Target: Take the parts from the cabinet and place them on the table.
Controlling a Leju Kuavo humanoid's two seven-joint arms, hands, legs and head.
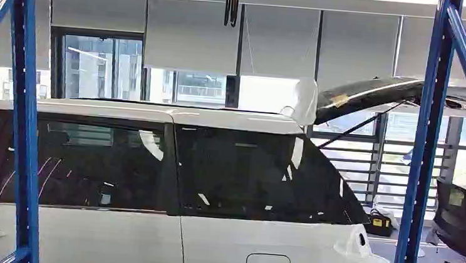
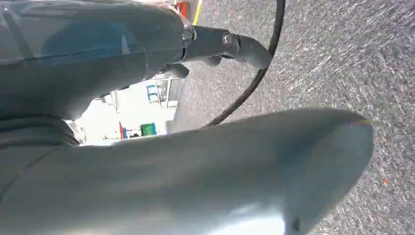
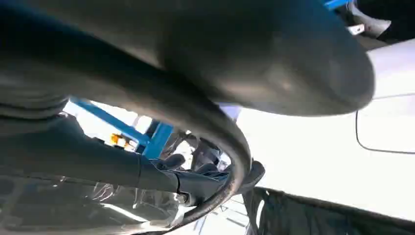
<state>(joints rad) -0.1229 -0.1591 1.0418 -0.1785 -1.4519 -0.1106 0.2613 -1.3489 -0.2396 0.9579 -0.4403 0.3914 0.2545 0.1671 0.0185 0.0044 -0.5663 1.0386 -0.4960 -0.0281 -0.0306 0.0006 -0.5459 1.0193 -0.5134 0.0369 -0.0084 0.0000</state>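
Right hand [image 3: 205, 181] fingers [image 3: 195, 188] curled round black curved part [image 3: 215, 127]; left fingers [image 2: 230, 46] empty, extended.

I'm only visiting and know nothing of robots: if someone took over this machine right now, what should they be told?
Left hand: holds nothing, fingers apart, above a floor with a black cable.
Right hand: appears to grip a black hose; clear plastic wrap beside it.
The head view faces a white car between blue rack posts.
Left: find the table and set the hose down. What is already placed cannot be told.
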